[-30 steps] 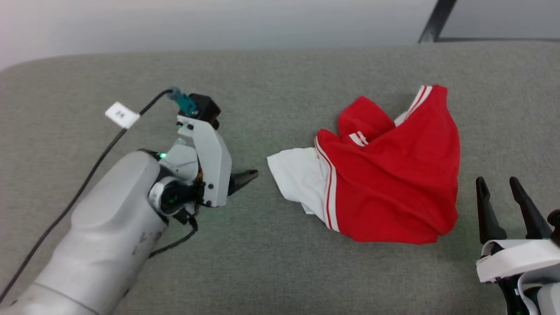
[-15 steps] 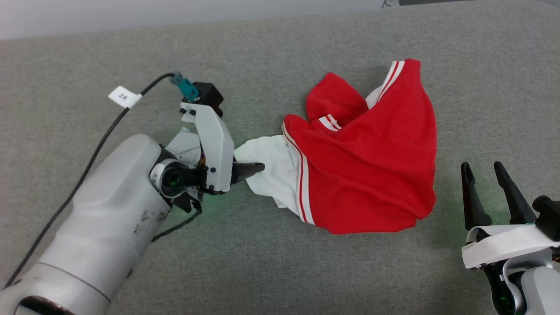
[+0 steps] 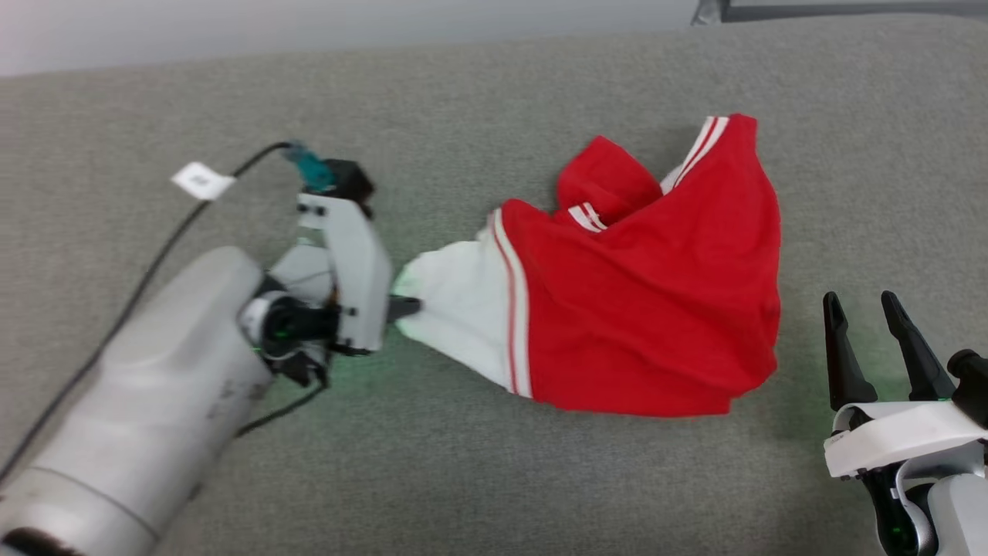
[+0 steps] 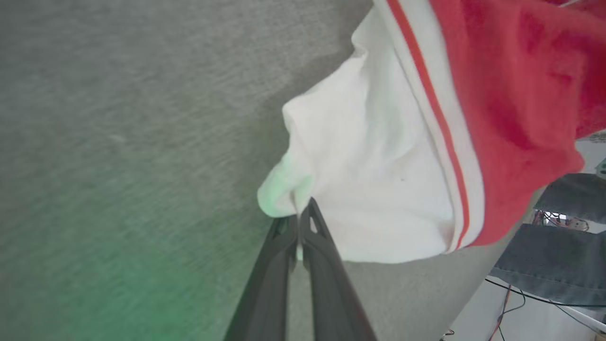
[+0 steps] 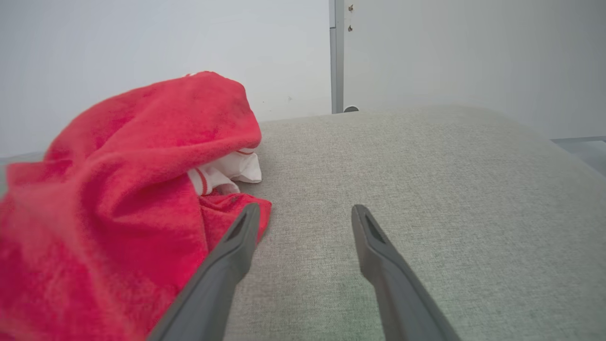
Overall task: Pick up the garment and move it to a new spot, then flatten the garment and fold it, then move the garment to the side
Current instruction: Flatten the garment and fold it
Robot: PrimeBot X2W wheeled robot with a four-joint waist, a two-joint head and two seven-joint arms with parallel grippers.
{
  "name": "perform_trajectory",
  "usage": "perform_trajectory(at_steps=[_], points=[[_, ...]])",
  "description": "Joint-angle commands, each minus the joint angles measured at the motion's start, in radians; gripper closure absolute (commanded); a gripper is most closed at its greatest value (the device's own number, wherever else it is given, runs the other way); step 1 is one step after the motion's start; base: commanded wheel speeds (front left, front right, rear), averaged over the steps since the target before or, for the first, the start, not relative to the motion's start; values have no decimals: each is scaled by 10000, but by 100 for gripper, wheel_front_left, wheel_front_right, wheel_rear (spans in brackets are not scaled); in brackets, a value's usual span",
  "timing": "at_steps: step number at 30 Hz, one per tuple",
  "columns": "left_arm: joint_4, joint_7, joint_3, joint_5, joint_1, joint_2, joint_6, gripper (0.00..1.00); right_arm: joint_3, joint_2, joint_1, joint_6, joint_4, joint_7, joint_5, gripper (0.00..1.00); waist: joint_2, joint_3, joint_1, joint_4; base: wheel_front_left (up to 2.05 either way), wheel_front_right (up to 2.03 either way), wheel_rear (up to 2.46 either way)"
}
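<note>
The garment [image 3: 648,301] is a crumpled red jersey with a white sleeve and red-white striped trim, lying in a heap right of centre on the grey cushion. My left gripper [image 3: 407,309] is shut on the tip of the white sleeve [image 4: 360,170], and in the left wrist view its two dark fingers [image 4: 303,222] pinch the cloth edge. My right gripper [image 3: 867,309] stands open at the lower right, just right of the garment's red hem [image 5: 94,199], with nothing between its fingers [image 5: 303,218].
The grey fabric cushion [image 3: 494,479] spreads under everything, its far edge meeting a pale wall [image 5: 142,47]. A black cable with a white tag [image 3: 202,181] trails from my left wrist. Wires and dark cloth [image 4: 558,255] lie beyond the cushion's edge.
My left gripper reached the white sleeve, closed on its tip and has drawn it leftward, stretching the cloth. The head camera shifted. My right gripper stayed open.
</note>
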Motion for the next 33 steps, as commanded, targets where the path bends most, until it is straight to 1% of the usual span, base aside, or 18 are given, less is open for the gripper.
perform_trajectory(at_steps=[1,6,9,15,18,19,20,21,23,27,30,33], points=[[5,-42,-42,-73,143,267,23,100,-9,-29,67,-4,7,-38,1,0,0,-239,0,268,0,0,0],[-147,-147,-118,-295,299,901,21,100,0,-148,157,-3,-22,-17,-8,0,0,-429,0,595,0,0,0],[-139,-282,-298,-152,408,1189,21,100,15,-209,186,-4,-65,46,-25,0,0,-465,0,714,0,0,0],[124,-680,-517,141,423,1597,21,100,-45,-374,273,-3,-216,204,-50,0,0,-548,0,850,0,0,0],[111,-1056,-547,191,463,1569,21,100,-100,-473,269,-3,-341,313,-101,0,0,-582,0,953,0,0,0],[117,-1217,-549,213,487,1547,21,95,-89,-507,229,-3,-380,383,-119,0,0,-597,0,988,0,0,0],[52,-1412,-594,268,488,1521,21,55,-78,-545,202,-3,-424,423,-126,0,0,-618,0,1033,0,0,0],[-4,-1630,-602,281,506,1488,21,0,-52,-580,179,-3,-460,497,-145,0,0,-644,0,1079,0,0,0],[-96,-2072,-563,225,572,1446,21,0,25,-661,92,-3,-520,651,-187,0,0,-712,0,1169,0,0,0],[-427,-3338,-733,700,695,1528,21,0,319,-992,-103,-5,-522,1157,-247,0,0,-886,0,1412,0,0,0],[-619,-4923,-639,1179,876,1524,25,0,694,-1388,-374,-5,-453,1810,-197,0,0,-999,0,1664,0,0,0],[-729,-6540,-473,1620,1309,1463,329,0,1271,-1900,-697,-3,-389,2750,-61,0,0,-1075,0,1963,0,0,0]])
